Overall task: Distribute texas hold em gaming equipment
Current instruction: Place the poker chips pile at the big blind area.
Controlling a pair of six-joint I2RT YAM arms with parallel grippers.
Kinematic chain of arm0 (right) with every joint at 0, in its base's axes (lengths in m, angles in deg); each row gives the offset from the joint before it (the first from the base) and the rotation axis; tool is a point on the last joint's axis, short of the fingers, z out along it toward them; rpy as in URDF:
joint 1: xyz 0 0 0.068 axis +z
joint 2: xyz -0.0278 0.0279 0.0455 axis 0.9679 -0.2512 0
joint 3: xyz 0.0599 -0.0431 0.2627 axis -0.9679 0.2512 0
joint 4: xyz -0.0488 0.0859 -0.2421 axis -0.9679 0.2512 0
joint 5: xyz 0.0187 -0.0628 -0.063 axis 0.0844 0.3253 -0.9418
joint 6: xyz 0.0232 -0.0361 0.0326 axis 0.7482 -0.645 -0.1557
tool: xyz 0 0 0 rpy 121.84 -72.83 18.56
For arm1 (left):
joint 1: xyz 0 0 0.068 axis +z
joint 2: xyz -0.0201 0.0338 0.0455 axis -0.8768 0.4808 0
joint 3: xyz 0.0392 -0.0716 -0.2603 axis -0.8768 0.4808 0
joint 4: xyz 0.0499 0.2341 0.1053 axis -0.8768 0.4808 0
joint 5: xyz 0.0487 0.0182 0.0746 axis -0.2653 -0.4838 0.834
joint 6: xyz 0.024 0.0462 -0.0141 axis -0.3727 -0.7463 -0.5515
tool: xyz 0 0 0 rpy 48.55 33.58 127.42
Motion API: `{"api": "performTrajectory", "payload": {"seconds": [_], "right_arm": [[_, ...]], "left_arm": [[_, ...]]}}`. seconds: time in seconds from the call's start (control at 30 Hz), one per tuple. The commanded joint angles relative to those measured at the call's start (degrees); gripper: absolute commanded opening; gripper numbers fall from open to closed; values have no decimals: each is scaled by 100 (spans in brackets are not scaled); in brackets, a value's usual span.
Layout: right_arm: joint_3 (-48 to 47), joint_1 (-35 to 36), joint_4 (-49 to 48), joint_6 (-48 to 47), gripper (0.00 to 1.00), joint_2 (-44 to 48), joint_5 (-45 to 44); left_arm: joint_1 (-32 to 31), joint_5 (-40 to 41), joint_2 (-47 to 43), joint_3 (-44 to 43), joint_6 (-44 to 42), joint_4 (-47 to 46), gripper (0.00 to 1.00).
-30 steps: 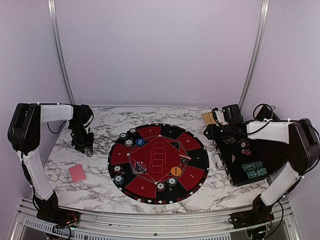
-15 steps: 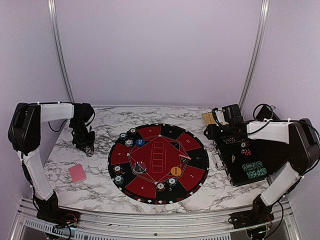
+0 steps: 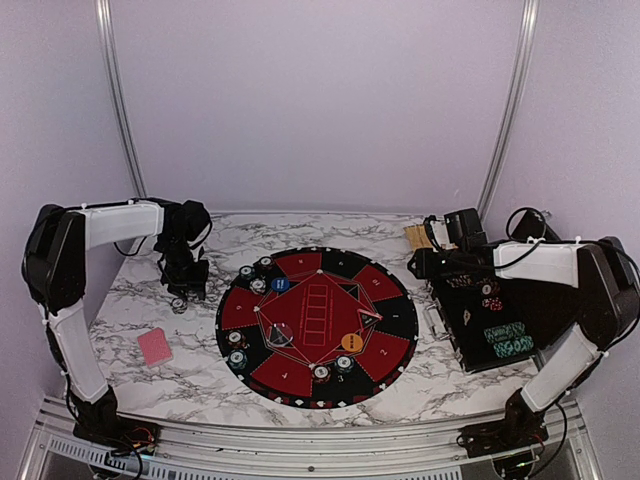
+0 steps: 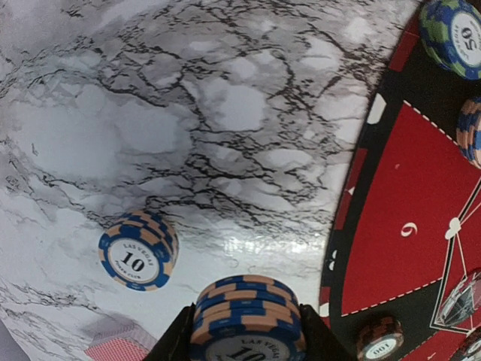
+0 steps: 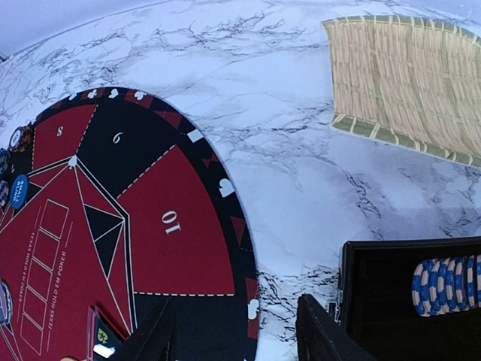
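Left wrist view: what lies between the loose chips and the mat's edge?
Bare marble table from chips to mat, as the left wrist view shows.

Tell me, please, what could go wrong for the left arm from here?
1. The left gripper pinches the held chips only by their sides; a quick swing might spill some.
2. The loose chips lie on the table close by, off the mat; a low pass could scatter them.
3. Setting the held chips across the mat's rim could leave them tilted.
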Motion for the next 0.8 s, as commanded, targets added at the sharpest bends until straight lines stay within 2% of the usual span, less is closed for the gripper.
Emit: {"api": "performTrajectory", "payload": {"seconds": [0.0,0.77], "right_arm": [[-111,-55,-10,28,53,55,-57],[-119,-55,8,19,53,184,-93]], "left_arm": [[-338,57,-13,-253,196,252,38],[-2287,-53,507,-1235,801,533,38]]}}
